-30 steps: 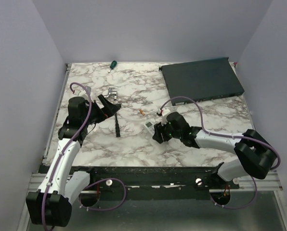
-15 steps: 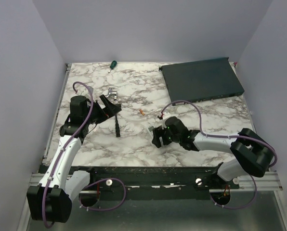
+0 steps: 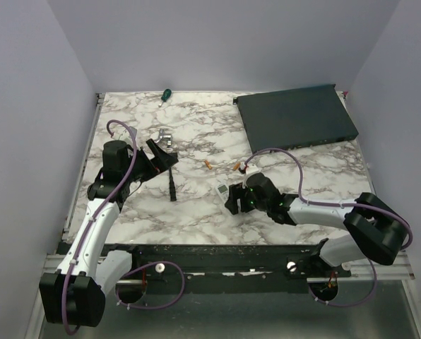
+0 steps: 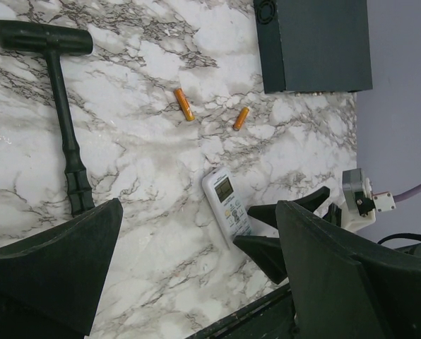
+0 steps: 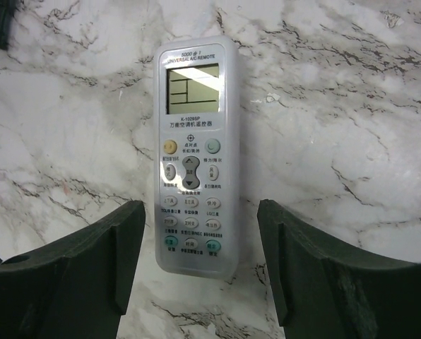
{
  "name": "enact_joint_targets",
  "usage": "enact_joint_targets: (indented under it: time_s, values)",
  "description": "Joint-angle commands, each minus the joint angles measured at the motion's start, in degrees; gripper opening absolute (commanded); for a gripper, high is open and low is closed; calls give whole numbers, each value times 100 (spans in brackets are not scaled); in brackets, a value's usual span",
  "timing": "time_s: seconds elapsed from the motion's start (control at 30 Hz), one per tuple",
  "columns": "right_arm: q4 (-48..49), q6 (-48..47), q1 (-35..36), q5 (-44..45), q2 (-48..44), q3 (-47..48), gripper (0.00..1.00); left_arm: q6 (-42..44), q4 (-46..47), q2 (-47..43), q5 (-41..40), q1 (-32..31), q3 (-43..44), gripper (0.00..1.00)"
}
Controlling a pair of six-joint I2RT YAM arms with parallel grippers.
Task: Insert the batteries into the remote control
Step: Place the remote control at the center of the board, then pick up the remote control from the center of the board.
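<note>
Two orange batteries [image 4: 184, 104] and one white remote control [image 5: 191, 155] were laid on the marble table [image 3: 196, 212], the batteries just beyond the remote. The right gripper [image 5: 200, 212] was lowered with fingers spread astride the remote's button end. The left gripper [image 4: 200, 208] was held raised, spread and empty.

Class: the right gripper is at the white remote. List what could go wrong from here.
The open right gripper straddles only the button end of the white rectangular remote control; pinched there, it may pivot.
The remote lies display up, so no battery cover shows; it likely needs flipping.
The two slim orange cylindrical batteries lie loose on the marble table and could roll if nudged.
</note>
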Motion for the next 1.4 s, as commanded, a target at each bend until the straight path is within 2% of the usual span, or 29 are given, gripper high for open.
enact_joint_targets:
  time_s: [0.0,0.23,0.57,0.77,0.97,1.17,1.37]
  values:
    - [360,309,27,187,19,-105,70,-61,112,0,144,45,104,93]
    - [302,322,27,342,197,-40,61,-64,147,35,152,45,104,92]
    - [-96,122,29,413,519,192,58,-74,206,102,205,45,78,93]
    - [-377,101,28,622,674,318,50,-85,226,114,198,45,52,92]
    - [-310,-12,27,357,787,396,42,-98,238,139,219,46,43,92]
    - [-440,-142,36,271,920,505,28,-118,256,126,214,47,26,93]
    - [-531,-228,62,249,616,654,21,-236,380,200,320,45,-5,93]
